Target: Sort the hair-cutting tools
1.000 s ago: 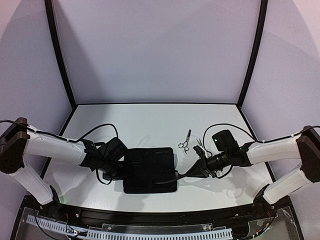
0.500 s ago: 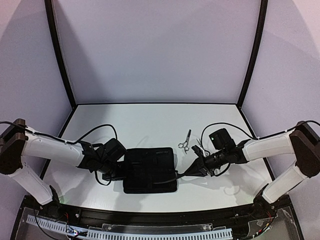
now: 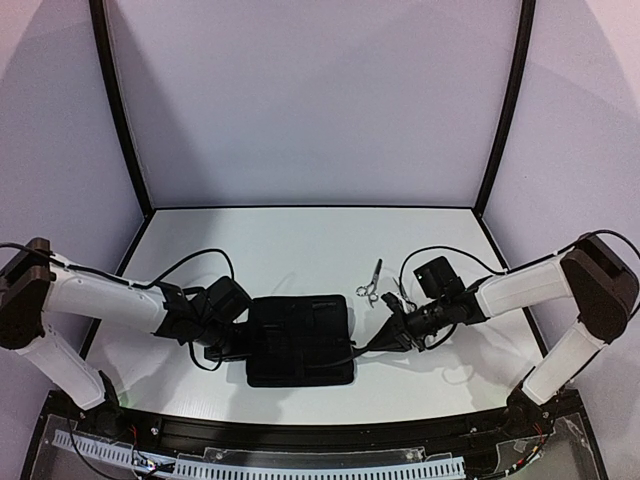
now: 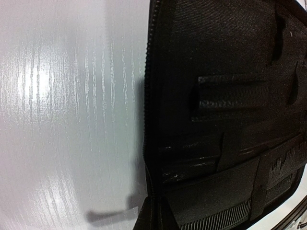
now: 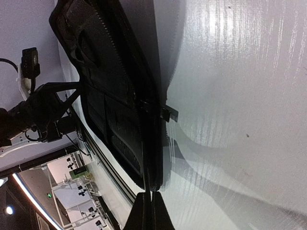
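Black case (image 3: pixel 300 340), near-centre of table (image 3: pixel 290 245). At its left edge, left gripper (image 4: pixel 153 217), fingers pressed together; at its right edge, right gripper (image 5: pixel 151 212), likewise. Silver scissors (image 3: pixel 371 283) off case's far-right corner.

Bright, even light from above; the top view bows at its edges. Glare streaks the desk (image 4: pixel 57 96) in both wrist views, where the black case (image 4: pixel 216 110) stays sharp.

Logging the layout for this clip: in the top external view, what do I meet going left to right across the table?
left arm → case → scissors → right arm
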Controlling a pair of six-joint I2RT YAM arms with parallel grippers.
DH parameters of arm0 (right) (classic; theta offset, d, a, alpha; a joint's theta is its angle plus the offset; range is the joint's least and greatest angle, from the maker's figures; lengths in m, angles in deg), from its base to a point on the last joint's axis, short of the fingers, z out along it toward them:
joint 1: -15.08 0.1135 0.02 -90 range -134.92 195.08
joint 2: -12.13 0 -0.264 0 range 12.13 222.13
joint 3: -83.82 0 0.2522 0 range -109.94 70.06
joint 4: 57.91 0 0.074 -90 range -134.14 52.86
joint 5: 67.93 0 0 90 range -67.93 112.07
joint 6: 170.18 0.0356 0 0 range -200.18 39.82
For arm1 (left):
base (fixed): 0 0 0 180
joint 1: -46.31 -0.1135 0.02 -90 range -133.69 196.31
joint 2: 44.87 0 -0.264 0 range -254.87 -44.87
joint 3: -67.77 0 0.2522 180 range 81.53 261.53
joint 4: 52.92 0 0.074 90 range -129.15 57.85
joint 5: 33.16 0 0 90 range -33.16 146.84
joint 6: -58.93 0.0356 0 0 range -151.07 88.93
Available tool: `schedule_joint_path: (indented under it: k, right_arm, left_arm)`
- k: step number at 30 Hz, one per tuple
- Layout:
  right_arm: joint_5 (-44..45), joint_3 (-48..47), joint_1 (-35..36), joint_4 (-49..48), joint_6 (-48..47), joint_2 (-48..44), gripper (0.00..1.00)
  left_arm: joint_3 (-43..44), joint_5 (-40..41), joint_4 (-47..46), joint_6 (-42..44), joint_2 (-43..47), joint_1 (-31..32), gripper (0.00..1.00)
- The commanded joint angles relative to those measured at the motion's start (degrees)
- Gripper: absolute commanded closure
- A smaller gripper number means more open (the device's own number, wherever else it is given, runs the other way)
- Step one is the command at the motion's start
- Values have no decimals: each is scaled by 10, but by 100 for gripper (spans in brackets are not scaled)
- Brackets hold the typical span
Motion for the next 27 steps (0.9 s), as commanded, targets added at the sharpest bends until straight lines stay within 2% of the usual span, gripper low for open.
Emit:
schedule_joint_path:
  k: [1,6,15,23,27]
  right_arm:
    - [18,-20,9,-42,17,27,100]
    - [22,-27,15,-60,36,35,100]
    - [75,-27,8,-24,57,22,100]
    - [100,-44,-6,49,26,-9,100]
    - [90,-51,-7,46,19,-2,100]
  left_arm:
    - [-17,-10,-26,9,5,-2,99]
    - [-18,-13,-32,8,3,-3,99]
    - [-40,-11,-32,2,21,-3,99]
    - [-51,-6,-25,10,41,-3,99]
    - [-49,-7,-26,12,41,-3,99]
